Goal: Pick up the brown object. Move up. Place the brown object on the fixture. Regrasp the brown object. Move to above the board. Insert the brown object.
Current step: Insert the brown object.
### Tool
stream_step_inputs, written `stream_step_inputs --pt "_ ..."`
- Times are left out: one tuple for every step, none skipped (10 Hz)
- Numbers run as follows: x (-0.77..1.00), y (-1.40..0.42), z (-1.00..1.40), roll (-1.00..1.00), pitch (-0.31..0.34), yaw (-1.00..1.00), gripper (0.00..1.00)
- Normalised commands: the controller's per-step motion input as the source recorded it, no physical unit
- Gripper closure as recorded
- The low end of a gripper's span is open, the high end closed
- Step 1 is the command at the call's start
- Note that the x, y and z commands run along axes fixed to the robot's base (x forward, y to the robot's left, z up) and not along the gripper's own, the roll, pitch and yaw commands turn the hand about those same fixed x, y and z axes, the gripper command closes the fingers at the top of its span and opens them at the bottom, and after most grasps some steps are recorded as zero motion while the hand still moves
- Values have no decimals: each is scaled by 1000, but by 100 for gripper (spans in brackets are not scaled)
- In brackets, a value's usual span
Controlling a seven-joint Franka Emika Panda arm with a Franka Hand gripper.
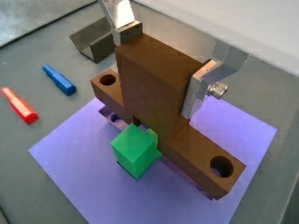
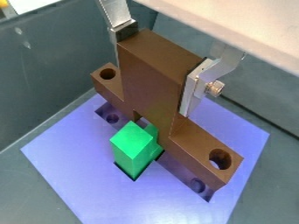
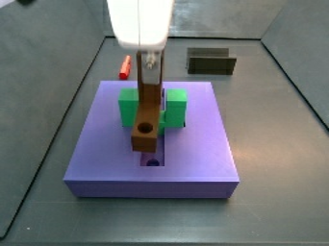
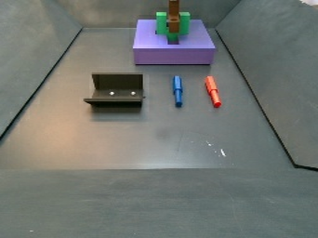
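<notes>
While clamped on the tan-brown lugged bar (image 1: 158,96), the silver-fingered gripper (image 1: 163,57) holds it upright over the lavender slab's (image 3: 193,144) slot, between the green block's (image 3: 171,108) two uprights.

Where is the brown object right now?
The brown object is clamped upright in the gripper over the board, its lower end at the central slot between the green block's two uprights, far from the fixture.

Grey floor (image 4: 149,139) carrying fixture (image 4: 117,90), blue peg (image 4: 178,89), red peg (image 4: 213,91), board (image 4: 174,45); hand (image 3: 150,63) above board
</notes>
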Motion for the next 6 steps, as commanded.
stream_step_inputs --pt "0 0 -311 0 -74 0 100" --pt "0 0 -314 0 -80 0 100" --pt "0 17 -291 7 -77 6 100" --pt "54 0 -314 26 -83 0 100" --pt "29 31 -349 20 -96 0 100" --pt "0 54 -349 36 -100 0 100"
